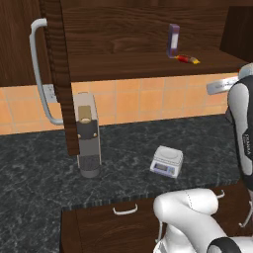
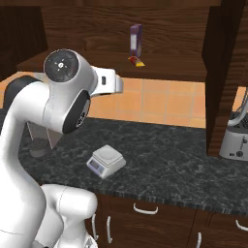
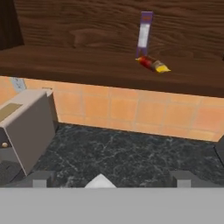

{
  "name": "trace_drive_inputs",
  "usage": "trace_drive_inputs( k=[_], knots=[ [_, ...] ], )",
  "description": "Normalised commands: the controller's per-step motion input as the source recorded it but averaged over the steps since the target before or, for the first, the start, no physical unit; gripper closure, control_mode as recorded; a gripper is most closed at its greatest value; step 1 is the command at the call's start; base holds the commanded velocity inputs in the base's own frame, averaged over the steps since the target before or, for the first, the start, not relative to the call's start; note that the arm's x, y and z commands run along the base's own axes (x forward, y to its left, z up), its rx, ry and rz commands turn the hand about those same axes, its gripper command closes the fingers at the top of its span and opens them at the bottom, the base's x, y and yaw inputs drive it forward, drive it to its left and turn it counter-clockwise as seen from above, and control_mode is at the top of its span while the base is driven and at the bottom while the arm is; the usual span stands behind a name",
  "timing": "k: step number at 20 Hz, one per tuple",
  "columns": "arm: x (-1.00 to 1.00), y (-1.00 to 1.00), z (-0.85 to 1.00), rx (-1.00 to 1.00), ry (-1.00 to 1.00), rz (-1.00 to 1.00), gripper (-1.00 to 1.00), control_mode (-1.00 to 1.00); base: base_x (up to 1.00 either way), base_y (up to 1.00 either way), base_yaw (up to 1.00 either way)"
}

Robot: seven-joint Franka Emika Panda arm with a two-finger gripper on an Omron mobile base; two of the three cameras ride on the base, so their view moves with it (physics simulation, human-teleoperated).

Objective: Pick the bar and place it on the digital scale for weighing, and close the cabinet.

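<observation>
Bar [image 3: 152, 64] beyond raised, level pincer [image 3: 111, 178]

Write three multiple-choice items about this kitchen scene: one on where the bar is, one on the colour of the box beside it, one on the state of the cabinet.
1. Where does the bar lie?
A. on the digital scale
B. on the open cabinet shelf, beside the upright box
C. on the counter, by the coffee machine

2. What colour is the upright box?
A. purple
B. green
C. white

3. In what state is the cabinet?
A. both doors shut
B. open, shelf exposed
C. doors removed

Answers:
1 B: the red and yellow bar rests on the shelf at the foot of the box, and the plate of the digital scale is bare.
2 A: its faces are purple.
3 B: the doors stand swung out and the inside shows.
</observation>
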Motion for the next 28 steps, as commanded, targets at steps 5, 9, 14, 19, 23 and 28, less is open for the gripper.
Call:
trace_drive_inputs(
  k=[5, 9, 14, 19, 23, 28],
  knots=[
    [0.26, -0.33, 0.18, 0.0, -0.02, 0.01, -1.0, -1.0, 0.0, 0.0, 0.0],
    [0.59, -0.28, 0.0, 0.01, -0.03, 0.0, -1.0, -1.0, 0.0, 0.0, 0.0],
    [0.51, -0.28, 0.0, 0.04, 0.01, 0.01, -1.0, -1.0, 0.0, 0.0, 0.0],
    [0.55, -0.19, 0.02, 0.01, 0.01, 0.01, -1.0, -1.0, 0.0, 0.0, 0.0],
    [0.45, -0.05, 0.2, 0.01, -0.02, 0.01, -1.0, -1.0, 0.0, 0.0, 0.0],
    [0.55, 0.0, 0.01, 0.01, -0.06, 0.01, -1.0, -1.0, 0.0, 0.0, 0.0]
  ],
)
